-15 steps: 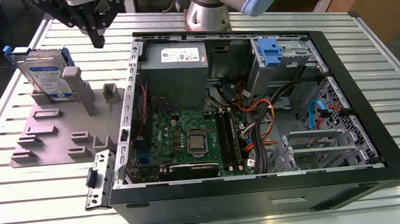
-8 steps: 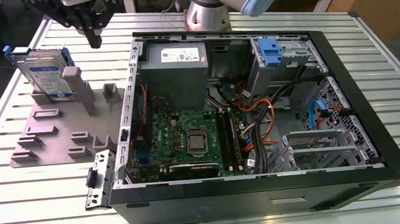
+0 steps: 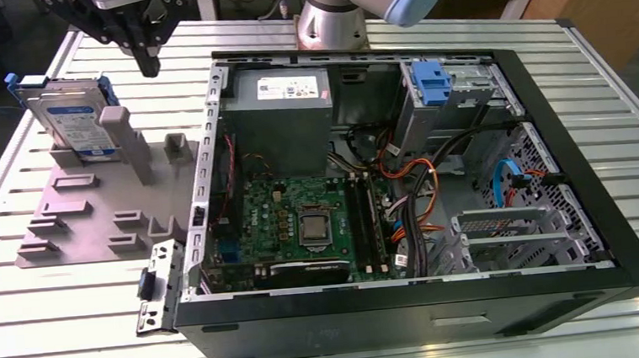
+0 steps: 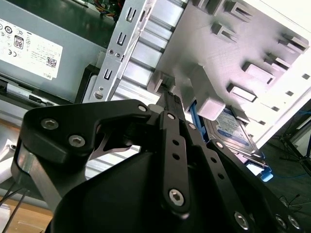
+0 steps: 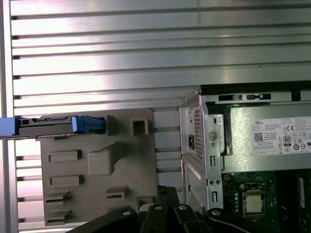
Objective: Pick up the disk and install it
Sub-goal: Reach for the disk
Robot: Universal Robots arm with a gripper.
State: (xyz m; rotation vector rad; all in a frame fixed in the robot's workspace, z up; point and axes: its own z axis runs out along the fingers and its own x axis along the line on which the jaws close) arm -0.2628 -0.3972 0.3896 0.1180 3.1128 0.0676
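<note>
The disk [image 3: 68,120] stands on edge in a slot of the grey fixture plate [image 3: 86,221], on the exterior view's left. It is silver-grey with a white-and-blue label and a blue carrier frame. In the first wrist view the disk [image 5: 58,125] shows edge-on; in the second wrist view the disk [image 4: 233,131] lies behind a grey post. My black gripper [image 3: 151,68] hangs above the table, between the disk and the computer case, touching neither. Its fingers meet at the tips in both wrist views, gripper [image 4: 170,98] and gripper [image 5: 165,191], shut with nothing held.
The open computer case [image 3: 540,113] takes up the middle and the exterior view's right, with a grey power supply [image 3: 281,106], motherboard [image 3: 300,222], cables and a blue latch piece [image 3: 431,82] on a metal cage. Grey posts [image 3: 120,142] rise from the fixture plate. The table is ribbed aluminium [image 3: 69,298].
</note>
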